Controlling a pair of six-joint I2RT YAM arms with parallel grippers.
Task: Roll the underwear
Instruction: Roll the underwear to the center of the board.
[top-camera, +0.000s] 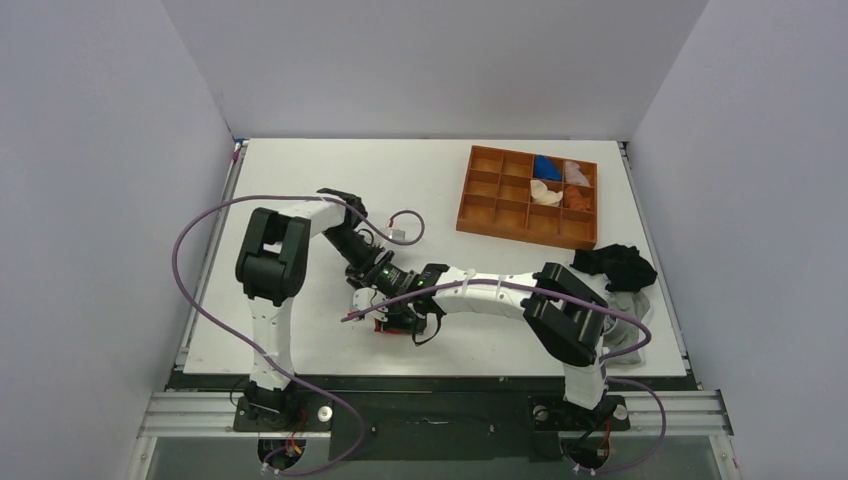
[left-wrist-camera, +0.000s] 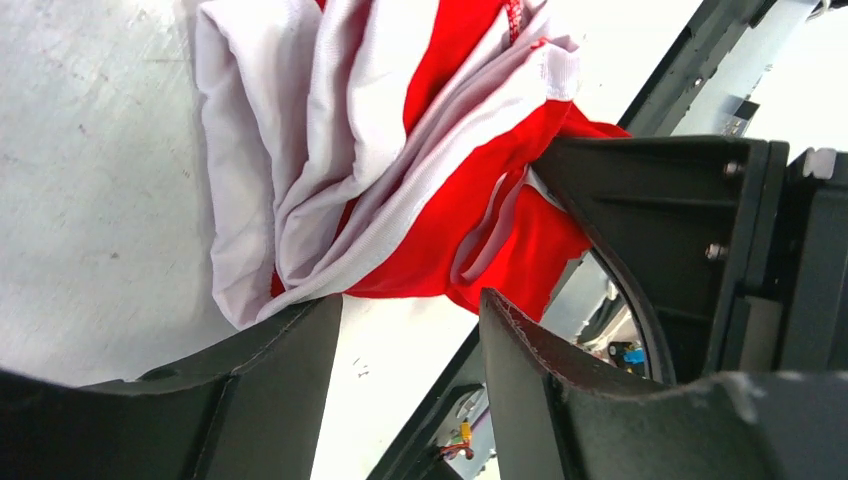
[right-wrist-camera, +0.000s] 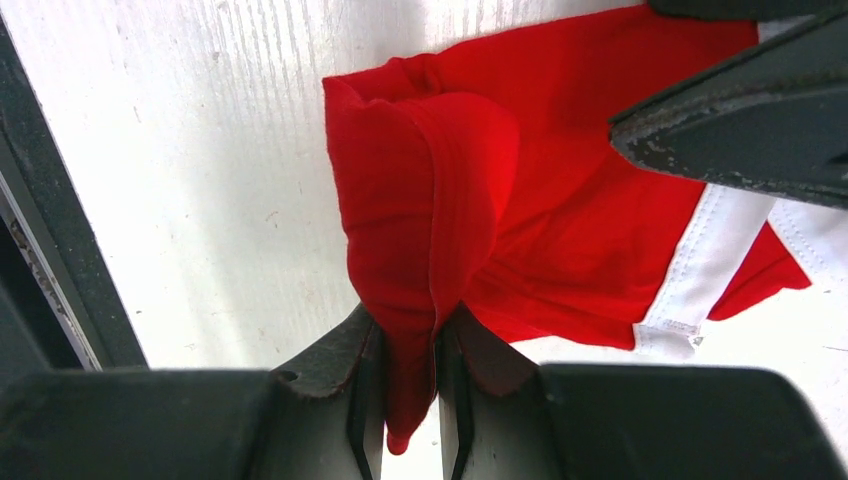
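The left jaws stand open: their two dark fingers (left-wrist-camera: 270, 390) are apart, with bare bench (left-wrist-camera: 90, 200) showing between them and nothing held. Just ahead of their tips lies the underwear (left-wrist-camera: 450, 210), a crumpled heap of bright red cloth with broad white bands folded over one another. The white layers bunch to the left of these jaws and the red to the right, where the cloth runs up against the dark body of the other wrist. A narrow red strip with white marks at the far edge of the heap is too small to read.

From above, the underwear (top-camera: 384, 325) shows only as a scrap of red beneath the two wrists where they meet, near the front edge of the bench.

The right jaws are closed on the underwear. A thick fold of plain red cloth is pinched between the two fingers (right-wrist-camera: 330, 370), with its end hanging out on the near side. Beyond the pinch the cloth spreads over the bench, red, with a white band crossing to the right of the jaws. A small tag (right-wrist-camera: 680, 327) on that band cannot be read.

Farther right on the bench are a wooden tray (top-camera: 478, 215) of compartments and a black garment (top-camera: 615, 265) with a grey one (top-camera: 632, 305) just beside it.
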